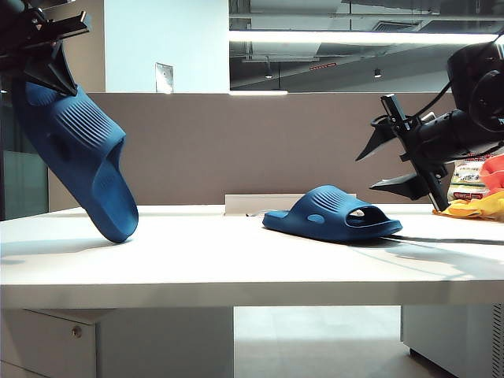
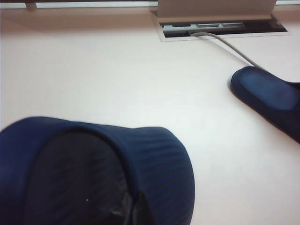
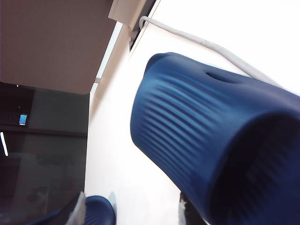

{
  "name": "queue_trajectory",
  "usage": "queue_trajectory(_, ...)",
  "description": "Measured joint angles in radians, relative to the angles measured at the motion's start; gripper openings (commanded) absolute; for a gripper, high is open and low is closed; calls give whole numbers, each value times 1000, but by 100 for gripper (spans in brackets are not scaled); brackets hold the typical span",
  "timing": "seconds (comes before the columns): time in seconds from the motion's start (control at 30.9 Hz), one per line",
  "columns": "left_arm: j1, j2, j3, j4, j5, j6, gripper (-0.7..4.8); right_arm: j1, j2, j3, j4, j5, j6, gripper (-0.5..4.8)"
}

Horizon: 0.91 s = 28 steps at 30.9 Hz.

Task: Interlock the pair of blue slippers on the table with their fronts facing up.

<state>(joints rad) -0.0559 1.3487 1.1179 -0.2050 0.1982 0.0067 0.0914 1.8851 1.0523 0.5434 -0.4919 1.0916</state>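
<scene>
Blue slipper in left pincer; right pincer gapes

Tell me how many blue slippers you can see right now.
2. One slipper hangs tilted from the shut left pincer, its toe on the table at the left. The other slipper lies flat at centre-right, the open right pincer beside it.

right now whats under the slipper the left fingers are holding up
Only bare table: the held slipper hangs tilted from the shut left fingers, toe touching or just above it. The other slipper lies apart.
</scene>
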Motion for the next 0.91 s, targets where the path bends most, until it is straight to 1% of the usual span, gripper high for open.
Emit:
queue_trajectory(0.23,0,-11,0,37,-4,-10,-6,11,32,29,-72,3,-30,252)
queue_trajectory(0.36,1,-19,27,47,4,-49,-6,15,34,30,-74,19,-39,252)
queue_trajectory(0.42,3,-21,42,62,29,-75,-6,15,39,30,-74,25,-40,252)
queue_trajectory(0.55,57,-24,44,117,154,-175,-6,14,61,30,-79,25,-42,252)
queue_trajectory(0.65,94,-24,43,119,172,-211,-6,14,73,30,-82,24,-42,252)
queue_trajectory(0.74,131,-24,43,115,187,-196,-6,16,83,30,-81,24,-42,252)
queue_trajectory(0.91,199,-15,43,61,156,-113,-6,18,86,30,-61,23,-42,252)
